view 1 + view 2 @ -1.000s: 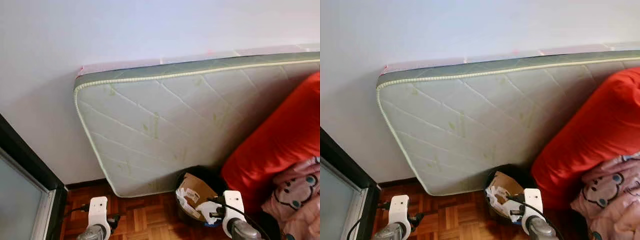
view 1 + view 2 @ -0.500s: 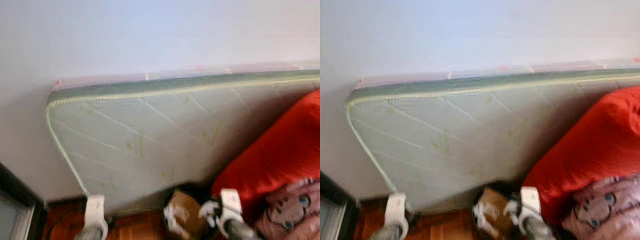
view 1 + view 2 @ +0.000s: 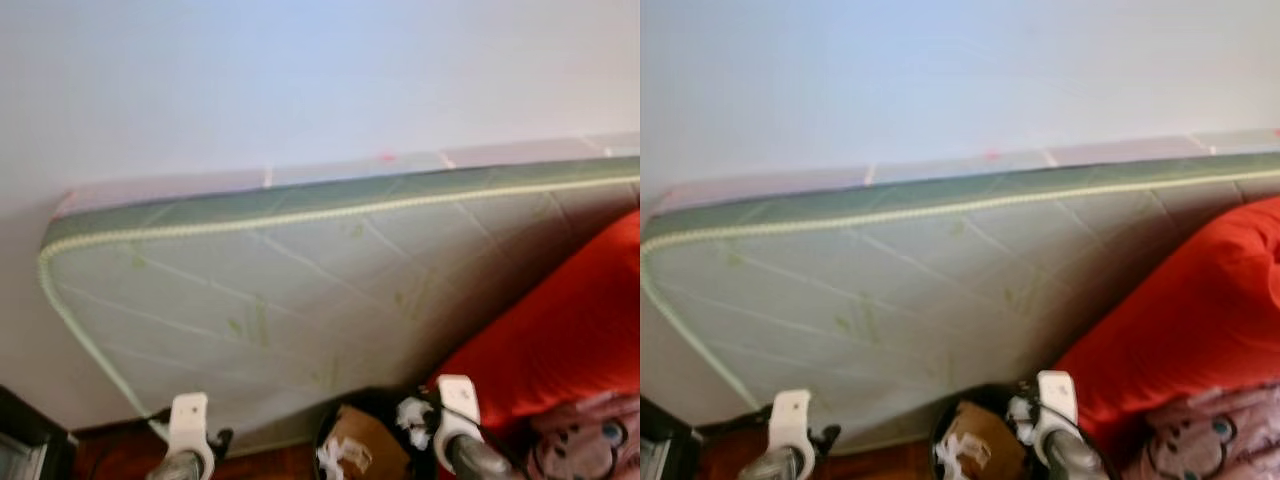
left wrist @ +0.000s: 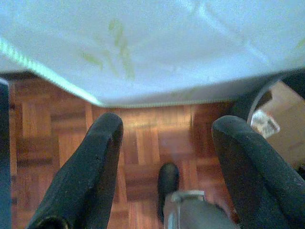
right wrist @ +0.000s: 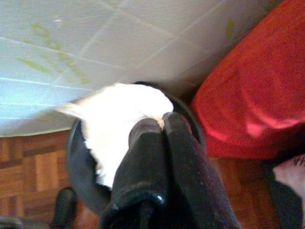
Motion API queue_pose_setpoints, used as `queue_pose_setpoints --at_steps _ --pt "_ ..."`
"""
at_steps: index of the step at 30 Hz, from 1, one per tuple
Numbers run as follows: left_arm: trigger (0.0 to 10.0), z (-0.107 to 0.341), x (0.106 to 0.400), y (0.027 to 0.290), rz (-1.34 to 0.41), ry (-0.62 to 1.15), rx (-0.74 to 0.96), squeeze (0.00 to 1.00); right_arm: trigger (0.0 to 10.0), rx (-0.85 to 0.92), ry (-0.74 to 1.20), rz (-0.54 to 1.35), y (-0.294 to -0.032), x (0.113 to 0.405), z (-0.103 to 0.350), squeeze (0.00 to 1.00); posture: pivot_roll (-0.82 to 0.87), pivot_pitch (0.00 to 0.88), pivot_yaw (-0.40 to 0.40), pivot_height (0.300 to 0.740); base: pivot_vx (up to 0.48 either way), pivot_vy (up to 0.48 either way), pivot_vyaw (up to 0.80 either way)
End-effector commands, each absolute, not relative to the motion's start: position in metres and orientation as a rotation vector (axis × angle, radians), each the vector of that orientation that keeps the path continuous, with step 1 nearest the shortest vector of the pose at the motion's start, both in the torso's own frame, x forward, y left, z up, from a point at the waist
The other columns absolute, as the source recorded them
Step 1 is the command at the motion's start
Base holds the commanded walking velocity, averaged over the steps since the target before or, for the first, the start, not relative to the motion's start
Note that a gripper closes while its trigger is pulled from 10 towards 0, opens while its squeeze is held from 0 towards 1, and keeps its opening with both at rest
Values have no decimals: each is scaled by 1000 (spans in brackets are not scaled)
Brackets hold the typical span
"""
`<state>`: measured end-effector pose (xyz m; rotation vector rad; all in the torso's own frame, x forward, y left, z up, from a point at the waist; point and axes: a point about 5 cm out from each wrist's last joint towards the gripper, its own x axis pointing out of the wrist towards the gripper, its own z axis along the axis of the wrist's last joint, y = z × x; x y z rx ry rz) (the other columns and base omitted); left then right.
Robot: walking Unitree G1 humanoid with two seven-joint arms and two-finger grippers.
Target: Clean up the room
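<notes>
Both eye views look forward and down from the head at the mattress (image 3: 300, 290) leaning on the wall. Each wrist view looks close along its own tool toward the mattress's lower edge and the parquet floor (image 4: 143, 143).

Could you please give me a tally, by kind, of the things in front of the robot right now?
Quilted pale-green mattress leaning on the wall: 1
Round black bin holding cardboard: 1
Red fabric bedding: 1
Pink cartoon-print fabric: 1
Crumpled white paper in the right pincer: 1
Total: 5
</notes>
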<state>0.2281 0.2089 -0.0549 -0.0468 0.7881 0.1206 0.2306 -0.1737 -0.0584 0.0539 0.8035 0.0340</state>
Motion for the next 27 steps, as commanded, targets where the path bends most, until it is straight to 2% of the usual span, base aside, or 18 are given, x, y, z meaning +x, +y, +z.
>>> queue_pose_setpoints --at_steps 1,11,27 --pt "10000 -61 221 203 105 821 -57 0 10000 24 803 26 -183 227 -59 0 91 0 -30 740 0 0 0" --pt "10000 -61 221 203 102 819 -58 0 10000 13 751 59 -181 231 -56 0 97 0 -30 740 0 0 0" --pt "10000 -61 221 203 100 817 -58 0 10000 -26 694 -44 -187 232 -53 0 101 0 -26 740 0 0 0"
